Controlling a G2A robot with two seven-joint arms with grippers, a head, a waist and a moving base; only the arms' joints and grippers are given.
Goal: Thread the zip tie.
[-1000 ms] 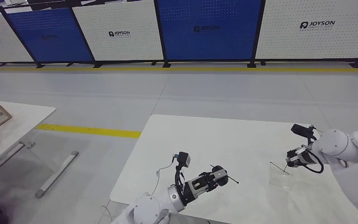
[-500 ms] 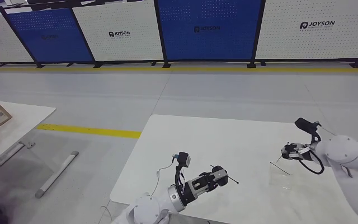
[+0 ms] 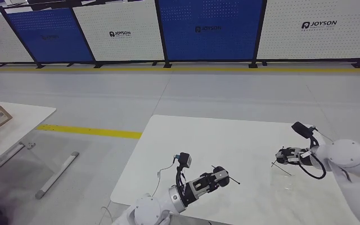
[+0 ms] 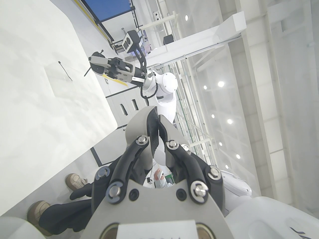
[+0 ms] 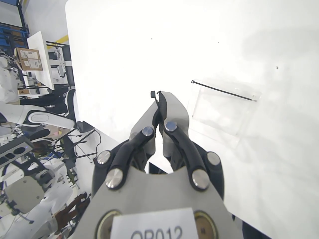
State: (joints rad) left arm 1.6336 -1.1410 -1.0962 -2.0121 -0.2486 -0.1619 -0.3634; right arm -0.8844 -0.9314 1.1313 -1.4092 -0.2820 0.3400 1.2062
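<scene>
Three zip ties (image 5: 221,90) (image 5: 152,95) (image 3: 234,180), one clear tray (image 5: 219,115), one table (image 5: 149,26).

Big open hall here, reads as a robotics lab on an industrial floor: blue and white perforated partition panels (image 3: 208,28) fence off the bay, a yellow line (image 3: 90,131) runs across smooth grey floor (image 3: 169,93), round lights (image 4: 220,84) dot a high beamed ceiling (image 4: 286,50), there's a plain white work table (image 3: 185,129), and a side bench (image 5: 42,75) carries cardboard boxes (image 5: 28,59)
</scene>
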